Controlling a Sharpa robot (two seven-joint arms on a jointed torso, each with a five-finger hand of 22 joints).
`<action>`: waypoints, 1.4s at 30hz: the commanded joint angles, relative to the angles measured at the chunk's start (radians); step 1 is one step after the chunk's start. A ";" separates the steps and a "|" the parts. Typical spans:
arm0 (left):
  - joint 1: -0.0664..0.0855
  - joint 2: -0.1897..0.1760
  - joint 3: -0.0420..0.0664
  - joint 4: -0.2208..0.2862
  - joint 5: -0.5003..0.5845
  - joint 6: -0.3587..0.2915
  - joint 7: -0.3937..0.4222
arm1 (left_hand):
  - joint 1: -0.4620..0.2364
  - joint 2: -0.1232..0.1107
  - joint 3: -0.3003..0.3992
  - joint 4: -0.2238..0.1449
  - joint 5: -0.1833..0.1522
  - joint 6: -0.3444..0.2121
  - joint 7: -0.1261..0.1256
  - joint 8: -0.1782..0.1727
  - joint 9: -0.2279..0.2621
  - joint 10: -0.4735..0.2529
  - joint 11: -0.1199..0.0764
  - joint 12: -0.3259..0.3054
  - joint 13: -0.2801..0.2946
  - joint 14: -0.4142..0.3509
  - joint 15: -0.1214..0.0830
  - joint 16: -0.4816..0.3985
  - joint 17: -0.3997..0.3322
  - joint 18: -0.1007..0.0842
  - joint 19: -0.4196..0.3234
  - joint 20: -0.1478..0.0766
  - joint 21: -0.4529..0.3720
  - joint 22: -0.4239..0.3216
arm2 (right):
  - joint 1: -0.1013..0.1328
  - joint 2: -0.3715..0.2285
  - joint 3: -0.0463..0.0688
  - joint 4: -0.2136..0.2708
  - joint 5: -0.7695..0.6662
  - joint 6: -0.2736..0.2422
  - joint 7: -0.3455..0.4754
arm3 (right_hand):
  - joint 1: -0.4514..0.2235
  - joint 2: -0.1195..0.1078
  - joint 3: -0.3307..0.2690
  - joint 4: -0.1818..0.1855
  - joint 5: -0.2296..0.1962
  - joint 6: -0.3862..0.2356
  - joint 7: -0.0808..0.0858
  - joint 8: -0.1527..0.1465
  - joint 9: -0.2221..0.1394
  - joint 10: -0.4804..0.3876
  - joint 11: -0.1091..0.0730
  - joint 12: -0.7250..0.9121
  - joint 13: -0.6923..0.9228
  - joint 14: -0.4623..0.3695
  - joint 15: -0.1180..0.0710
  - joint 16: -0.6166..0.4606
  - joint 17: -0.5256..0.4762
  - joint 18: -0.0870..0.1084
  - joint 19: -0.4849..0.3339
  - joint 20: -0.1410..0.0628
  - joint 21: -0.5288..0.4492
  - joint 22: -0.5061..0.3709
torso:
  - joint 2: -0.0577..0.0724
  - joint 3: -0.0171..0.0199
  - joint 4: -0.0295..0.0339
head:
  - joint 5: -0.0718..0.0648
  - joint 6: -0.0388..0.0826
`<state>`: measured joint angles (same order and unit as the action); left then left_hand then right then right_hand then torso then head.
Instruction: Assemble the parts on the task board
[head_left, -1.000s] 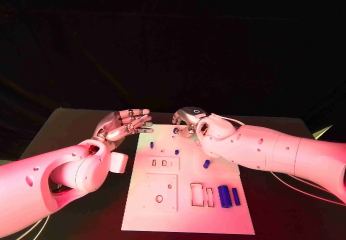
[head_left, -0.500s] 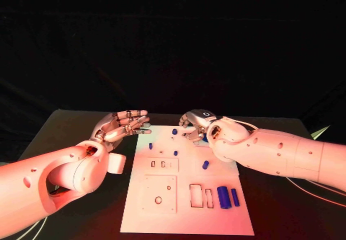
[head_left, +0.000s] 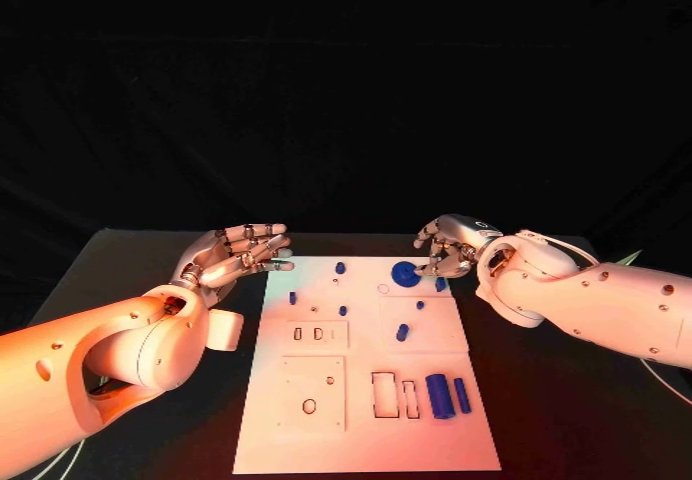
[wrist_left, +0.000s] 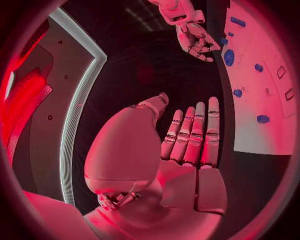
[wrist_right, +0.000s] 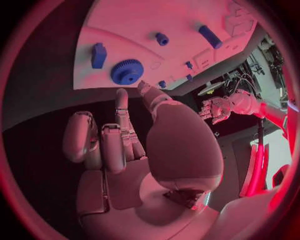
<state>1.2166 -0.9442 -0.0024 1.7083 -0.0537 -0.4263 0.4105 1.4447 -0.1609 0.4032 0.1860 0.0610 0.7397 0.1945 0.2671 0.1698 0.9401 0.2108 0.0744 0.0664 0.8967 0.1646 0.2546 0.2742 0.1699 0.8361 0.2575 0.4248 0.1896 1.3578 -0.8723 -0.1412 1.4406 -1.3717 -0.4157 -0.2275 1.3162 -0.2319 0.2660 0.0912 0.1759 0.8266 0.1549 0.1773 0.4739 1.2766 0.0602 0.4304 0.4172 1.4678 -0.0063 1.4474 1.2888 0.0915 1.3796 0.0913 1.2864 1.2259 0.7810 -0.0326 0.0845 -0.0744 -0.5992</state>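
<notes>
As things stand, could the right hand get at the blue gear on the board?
Probably yes: the right hand is empty beside the blue gear on the task board, nothing between them.

Warm reddish-orange light bathes the scene in the head view, brightest on the two arms at 8 and 3 o'clock and on the task board, whose pale face glows pink. The backdrop from 9 through 12 to 3 o'clock is near black, and the surface is dim. Focus is fair; small parts stay crisp enough. Both wrist views are fisheye circles in a dark frame: straight board edges bend, and the rims fall dark and soft. There the light is deeper red. Sheen lies on the left hand and right hand; a bright strip glares at 9 o'clock.
</notes>
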 joint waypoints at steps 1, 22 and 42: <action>0.001 -0.001 0.001 -0.001 -0.003 0.021 0.011 | -0.009 -0.001 -0.002 -0.005 -0.005 -0.005 0.072 -0.004 -0.001 -0.004 0.001 -0.005 0.001 -0.005 0.000 -0.005 0.002 0.007 -0.008 0.000 0.004 0.001 | 0.001 -0.009 0.001 -0.009 0.101 0.087 -0.011 | 0.039 0.022 -0.067 0.046 0.009 -0.014 -0.002 0.024 0.018 -0.075 0.008 0.228 0.224 0.060 -0.006 0.028 0.053 -0.022 0.023 0.005 0.032 0.044 | 0.000 0.0046 -0.0033 | -0.003 -0.001; 0.001 0.001 0.001 -0.008 -0.003 0.025 0.009 | -0.009 -0.001 -0.002 -0.007 -0.005 -0.005 0.071 -0.004 -0.001 -0.003 0.001 -0.004 0.001 -0.006 0.001 -0.006 0.003 0.007 -0.011 0.000 0.005 0.001 | -0.012 0.051 0.001 -0.088 0.182 0.098 0.023 | 0.106 0.031 -0.098 0.194 0.058 -0.033 0.013 0.095 0.042 0.196 0.024 1.036 1.040 0.101 0.018 0.121 0.274 -0.061 0.119 0.024 0.183 0.233 | 0.000 0.0014 0.0007 | 0.003 -0.014; 0.001 0.006 0.001 -0.012 -0.003 0.027 0.006 | -0.009 -0.001 -0.002 -0.007 -0.005 -0.005 0.071 -0.004 -0.001 -0.003 0.001 -0.004 0.001 -0.006 0.001 -0.006 0.003 0.007 -0.011 0.000 0.005 0.001 | -0.021 0.096 0.000 -0.107 0.163 0.102 -0.009 | 0.114 0.040 -0.086 0.188 0.057 -0.028 0.013 0.099 0.041 0.205 0.025 1.049 1.053 0.103 0.019 0.123 0.282 -0.065 0.129 0.025 0.198 0.250 | -0.001 0.0020 0.0002 | 0.008 -0.022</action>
<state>1.2166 -0.9402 -0.0026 1.6956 -0.0537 -0.4182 0.4101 1.4447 -0.1609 0.4004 0.1833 0.0611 0.7397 0.1945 0.2672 0.1700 0.9400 0.2108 0.0745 0.0664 0.8967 0.1646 0.2546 0.2759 0.1700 0.8288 0.2573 0.4247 0.1901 1.3380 -0.7781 -0.1412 1.3349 -1.1950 -0.3256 -0.2265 1.4255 -0.1986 0.1759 0.2787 0.2304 0.7916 0.1693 0.2707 0.5154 1.4615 0.0841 1.4762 1.3080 1.4666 0.0073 1.5648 1.3082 0.0454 1.4646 0.1126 1.4810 1.3078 0.7799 -0.0309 0.0850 -0.0669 -0.6205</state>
